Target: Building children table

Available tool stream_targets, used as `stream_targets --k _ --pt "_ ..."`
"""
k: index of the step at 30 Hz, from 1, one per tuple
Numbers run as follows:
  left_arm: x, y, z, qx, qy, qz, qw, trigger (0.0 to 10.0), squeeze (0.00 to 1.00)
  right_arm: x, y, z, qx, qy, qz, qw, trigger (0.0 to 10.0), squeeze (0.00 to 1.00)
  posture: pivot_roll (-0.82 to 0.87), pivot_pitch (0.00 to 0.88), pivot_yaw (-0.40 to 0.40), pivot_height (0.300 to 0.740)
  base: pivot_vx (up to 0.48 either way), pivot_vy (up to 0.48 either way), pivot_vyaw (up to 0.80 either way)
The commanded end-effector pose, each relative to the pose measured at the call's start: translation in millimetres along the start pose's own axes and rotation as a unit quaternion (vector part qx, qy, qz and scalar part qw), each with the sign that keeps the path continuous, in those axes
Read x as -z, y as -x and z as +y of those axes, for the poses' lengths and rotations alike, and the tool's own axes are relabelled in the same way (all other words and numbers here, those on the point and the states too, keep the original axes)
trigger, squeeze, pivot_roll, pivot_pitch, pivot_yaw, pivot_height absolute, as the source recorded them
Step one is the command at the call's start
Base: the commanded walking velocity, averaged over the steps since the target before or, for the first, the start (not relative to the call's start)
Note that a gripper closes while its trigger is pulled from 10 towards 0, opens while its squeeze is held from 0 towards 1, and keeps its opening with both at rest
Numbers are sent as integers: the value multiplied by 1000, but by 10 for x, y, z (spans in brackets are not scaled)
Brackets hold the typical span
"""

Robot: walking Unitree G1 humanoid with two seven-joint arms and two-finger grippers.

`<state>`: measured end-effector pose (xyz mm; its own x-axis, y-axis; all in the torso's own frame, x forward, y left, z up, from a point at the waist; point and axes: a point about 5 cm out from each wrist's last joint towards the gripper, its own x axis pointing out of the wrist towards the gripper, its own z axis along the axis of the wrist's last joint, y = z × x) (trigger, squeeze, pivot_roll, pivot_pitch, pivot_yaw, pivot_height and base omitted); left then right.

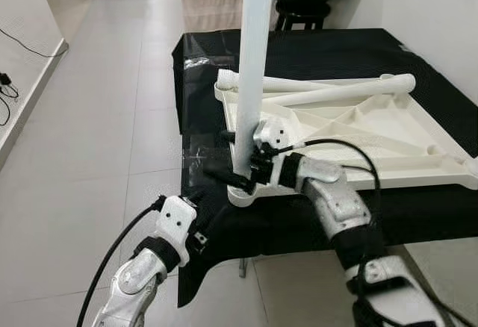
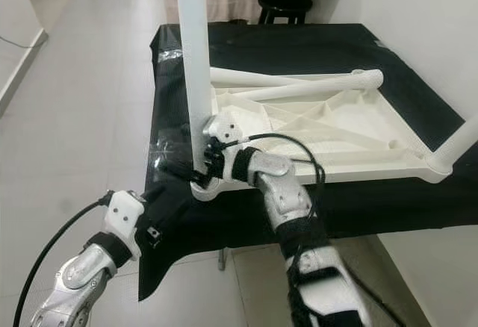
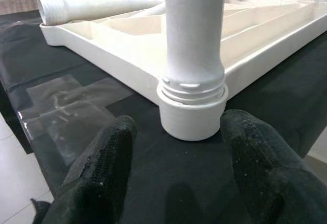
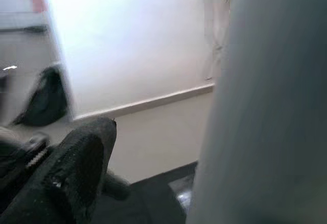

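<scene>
A white plastic table top [image 1: 388, 175] lies upside down on a black-covered table [image 1: 321, 51]. A white leg [image 1: 252, 66] stands upright in its near left corner socket [image 3: 191, 116]. My right gripper [image 1: 228, 172] reaches round the base of that leg, and its visible finger [image 4: 82, 157] stands apart from the leg, so it is open. My left gripper [image 3: 179, 132] hovers low at the table's front edge, open, its two fingers short of the socket without touching. Two loose legs [image 1: 336, 88] lie across the top. Another leg [image 2: 457, 146] rises from the near right corner.
Clear tape [image 3: 66, 111] is stuck to the black cloth near the corner. The cloth hangs over the front edge [image 2: 157, 267]. Tiled floor [image 1: 89, 155] spreads to the left, a white wall [image 2: 426, 21] stands to the right, and a dark stool [image 1: 302, 10] is behind.
</scene>
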<state>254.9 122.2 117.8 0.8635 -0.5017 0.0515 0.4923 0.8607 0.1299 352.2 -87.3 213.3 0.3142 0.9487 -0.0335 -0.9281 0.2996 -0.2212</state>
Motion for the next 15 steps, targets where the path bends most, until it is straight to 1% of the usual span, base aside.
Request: stream_targets --k 1,2,3,4,5,9,11,12,15 --pt "49 18 -27 1 0 10 1000 10000 0 15 -49 2 -46 -8 5 999 10000 0 0 106 -64 740 0 0 0" --pt "49 18 -27 1 0 10 1000 10000 0 15 -49 2 -46 -8 5 999 10000 0 0 106 -64 740 0 0 0" --pt "53 21 -35 1 0 10 1000 10000 0 30 -51 -31 -57 -19 12 998 3647 0 6 107 -66 740 0 0 0" --pt "53 21 -35 1 0 10 1000 10000 0 30 -51 -31 -57 -19 12 998 3647 0 6 107 -66 740 0 0 0" --pt "56 24 -40 1 0 10 1000 10000 0 53 -47 -46 -68 -31 16 997 0 0 7 108 -68 740 0 0 0" --pt "59 23 -47 1 1 10 1000 10000 0 68 -20 -68 -74 -44 12 996 0 0 6 109 -67 740 0 0 0" --pt "62 21 -53 1 1 10 1000 10000 0 79 16 -94 -48 -38 11 998 0 0 -1 107 -70 740 0 0 0" --pt "62 21 -53 1 1 10 1000 10000 0 79 16 -94 -48 -38 11 998 0 0 -1 107 -70 740 0 0 0" --pt "61 21 -58 1 2 10 1000 10000 0 120 61 -131 9 -28 13 999 0 0 -4 109 -72 740 0 0 0"
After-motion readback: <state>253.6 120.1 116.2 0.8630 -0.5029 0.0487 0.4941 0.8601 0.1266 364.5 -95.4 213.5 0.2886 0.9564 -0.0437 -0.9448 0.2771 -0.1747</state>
